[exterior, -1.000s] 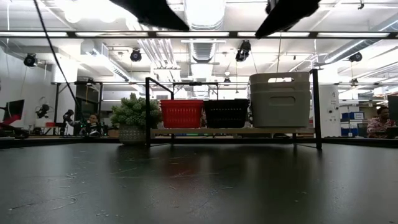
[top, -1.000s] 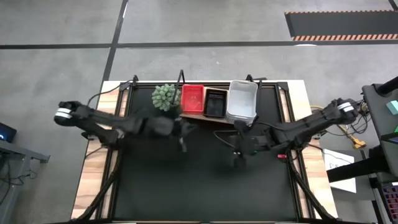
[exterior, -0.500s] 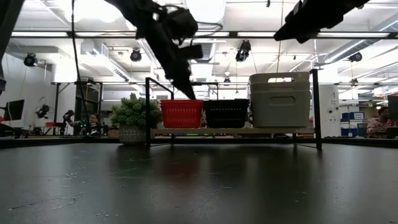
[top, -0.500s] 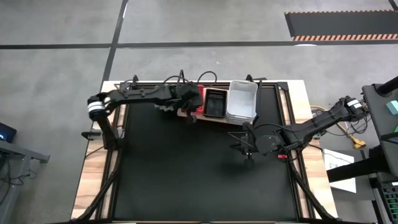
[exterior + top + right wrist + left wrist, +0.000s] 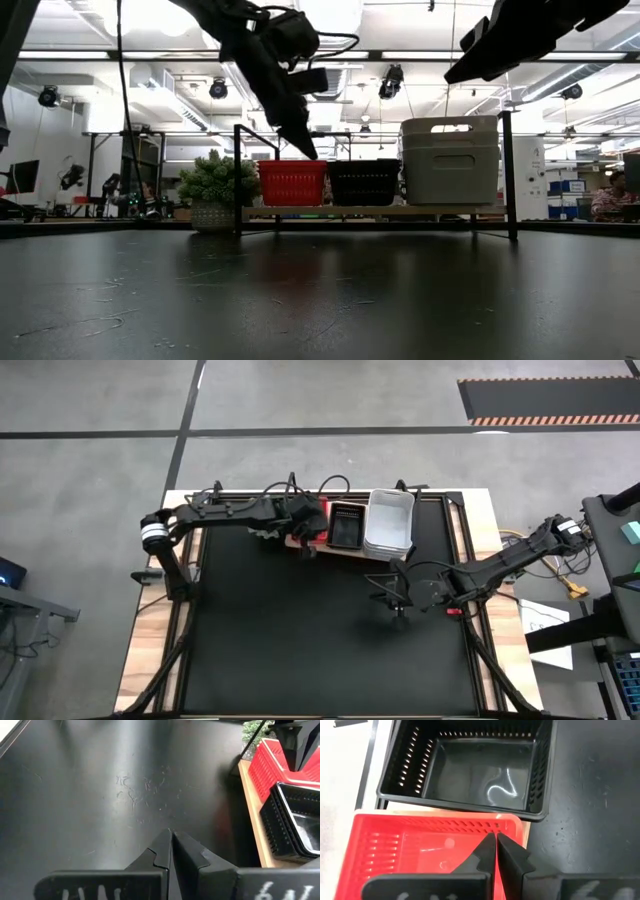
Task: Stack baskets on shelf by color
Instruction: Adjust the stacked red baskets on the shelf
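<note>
- Shelf lies at the table's far edge, carrying a red basket on the left, black basket in the middle, grey basket on the right.
- Left gripper hangs over the red basket's near rim, fingers pressed together, holding nothing.
- Right gripper hangs above the black mat, near the shelf's right end, fingers closed and empty.
- Plant stands left of the shelf.

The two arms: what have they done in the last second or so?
The left gripper swung from mid-table up to the shelf, its shut fingers now over the red baskets. The right gripper drifted slightly right, shut and empty. The black baskets and white baskets stayed put.
</note>
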You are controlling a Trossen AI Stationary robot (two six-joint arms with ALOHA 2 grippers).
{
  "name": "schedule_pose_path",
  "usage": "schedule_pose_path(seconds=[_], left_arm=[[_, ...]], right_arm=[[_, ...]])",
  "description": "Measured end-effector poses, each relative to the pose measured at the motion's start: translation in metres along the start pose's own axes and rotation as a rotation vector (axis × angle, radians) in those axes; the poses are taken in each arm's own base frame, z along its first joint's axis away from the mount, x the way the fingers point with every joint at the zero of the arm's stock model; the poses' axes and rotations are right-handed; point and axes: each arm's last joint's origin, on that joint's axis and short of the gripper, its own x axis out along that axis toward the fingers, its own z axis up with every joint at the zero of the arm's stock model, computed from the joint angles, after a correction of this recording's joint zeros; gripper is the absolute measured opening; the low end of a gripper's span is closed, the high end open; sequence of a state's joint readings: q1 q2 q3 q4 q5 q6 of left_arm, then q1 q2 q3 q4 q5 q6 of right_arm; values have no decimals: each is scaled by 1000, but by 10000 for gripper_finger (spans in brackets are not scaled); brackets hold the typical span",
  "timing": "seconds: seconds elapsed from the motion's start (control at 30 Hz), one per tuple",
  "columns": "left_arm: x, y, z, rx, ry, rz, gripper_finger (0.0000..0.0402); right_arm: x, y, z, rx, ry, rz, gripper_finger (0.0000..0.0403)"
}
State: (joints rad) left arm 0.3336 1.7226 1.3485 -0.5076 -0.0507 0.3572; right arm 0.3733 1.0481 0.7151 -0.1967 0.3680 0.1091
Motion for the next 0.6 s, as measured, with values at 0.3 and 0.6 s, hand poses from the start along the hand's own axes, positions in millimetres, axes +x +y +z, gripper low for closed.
schedule_pose_path(seconds=[0.3,0.6], left_arm=[[6,-1,-1,-1,-21,8,0],[5,-2,-2,-4,-17,-30,0]], right_arm=[[0,0,0,7,2,0,9],[0,0,-1,9,4,0,9]])
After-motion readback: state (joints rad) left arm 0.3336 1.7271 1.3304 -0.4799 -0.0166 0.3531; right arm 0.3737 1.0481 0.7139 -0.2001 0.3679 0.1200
